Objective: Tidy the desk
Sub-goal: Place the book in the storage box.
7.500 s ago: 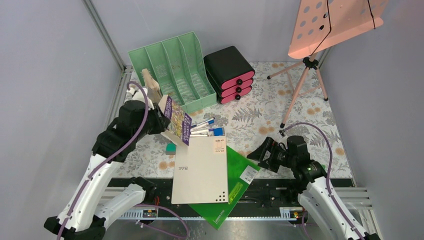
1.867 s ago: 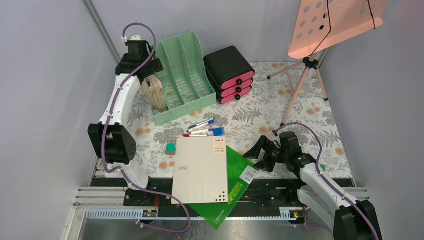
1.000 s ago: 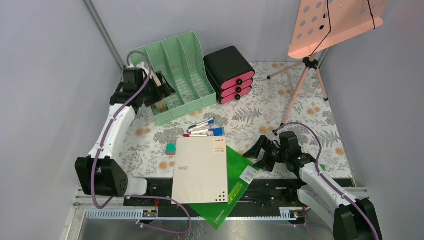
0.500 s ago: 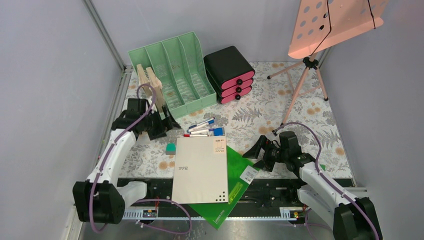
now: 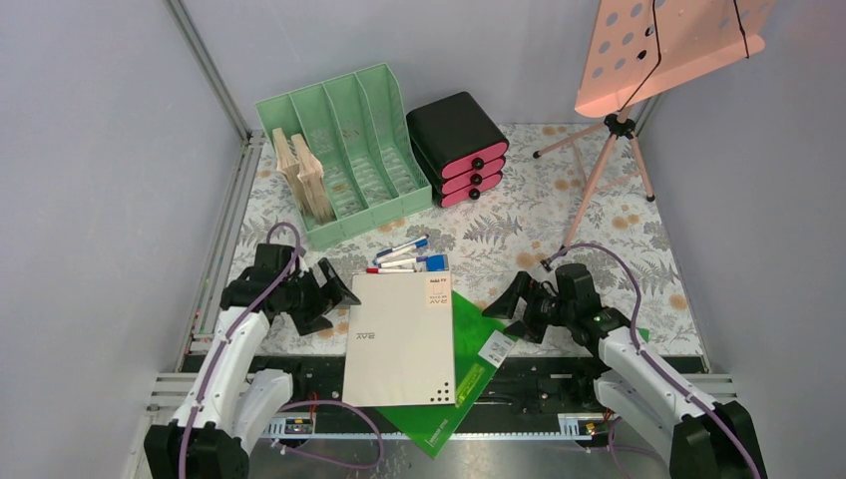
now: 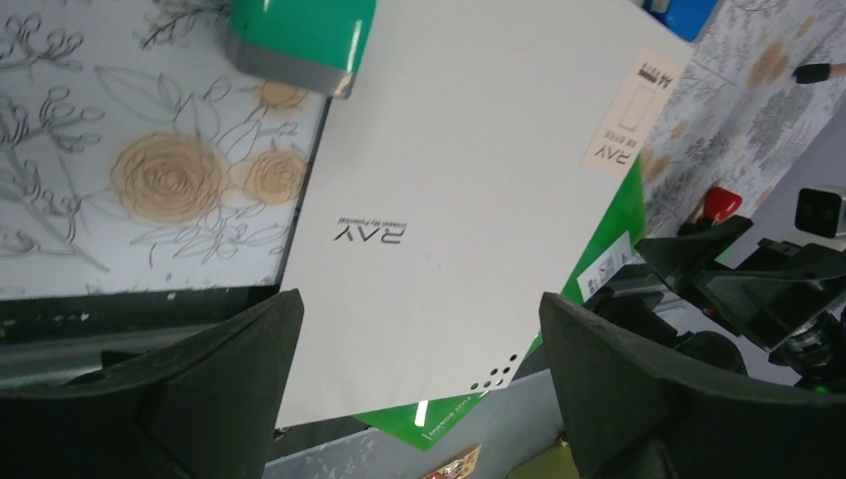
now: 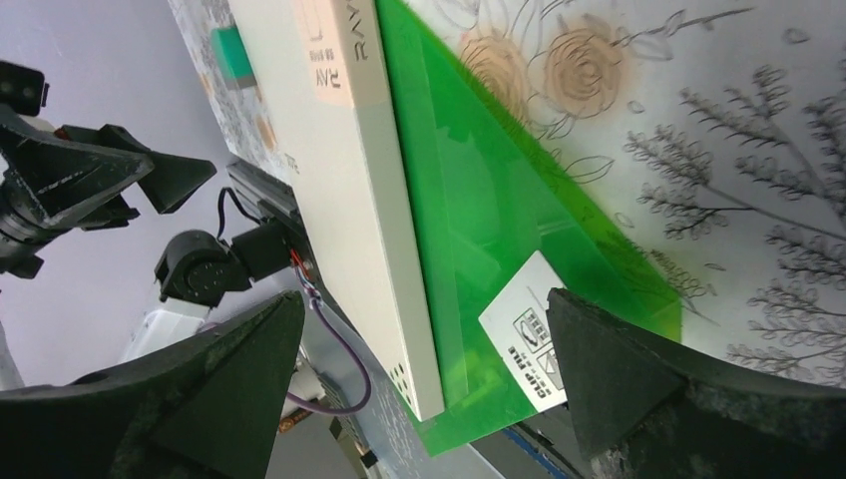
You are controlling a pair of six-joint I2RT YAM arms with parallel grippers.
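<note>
Jaws wide, seemingly empty, over the fern-print desk [image 5: 519, 225]; grey walls [image 5: 100, 150] around.

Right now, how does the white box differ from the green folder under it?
The white box is thick and matt; the green folder is thin and glossy. The box lies square to the desk, on top; the folder lies skewed beneath it, poking out on the right. Both lie flat and carry a printed label.

The white box [image 5: 399, 339] covers most of the green folder [image 5: 471, 327]. In my left wrist view, the green block [image 6: 299, 35] is blurred and cut off at the top edge.
</note>
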